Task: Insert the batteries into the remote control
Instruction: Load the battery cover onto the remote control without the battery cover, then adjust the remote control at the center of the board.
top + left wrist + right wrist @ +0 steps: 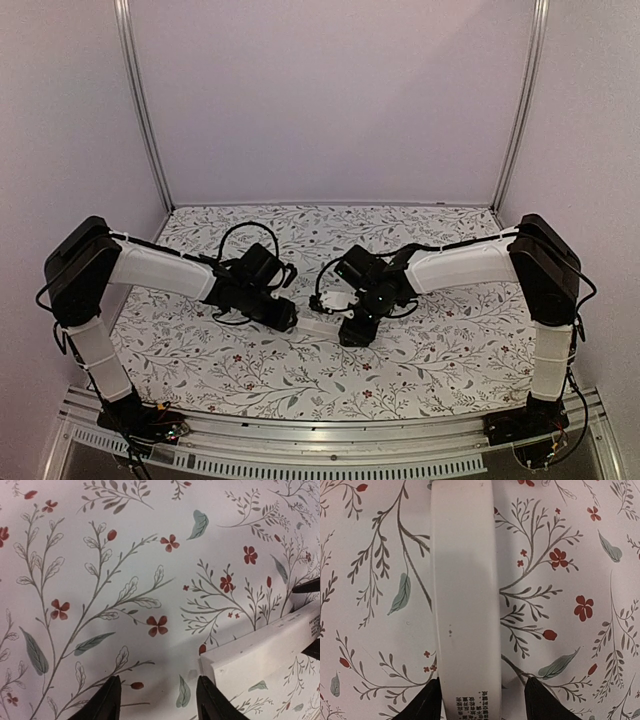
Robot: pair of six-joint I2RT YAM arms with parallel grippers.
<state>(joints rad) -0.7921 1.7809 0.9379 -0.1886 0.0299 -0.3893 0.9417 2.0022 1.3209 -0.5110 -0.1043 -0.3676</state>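
1. The remote control is a slim, long white plastic bar with a smooth, plain upper face and softly rounded edges. Two tiny dark specks sit midway along it.
2. It lies flat on the flowered table, near the middle, running roughly left to right in the top view.
3. A small block of dark print marks one end. That end lies between the fingers of my right claw, with a thin gap on one side.
4. The other end, blunt and square, lies just beside one finger of my left claw, not between the two.
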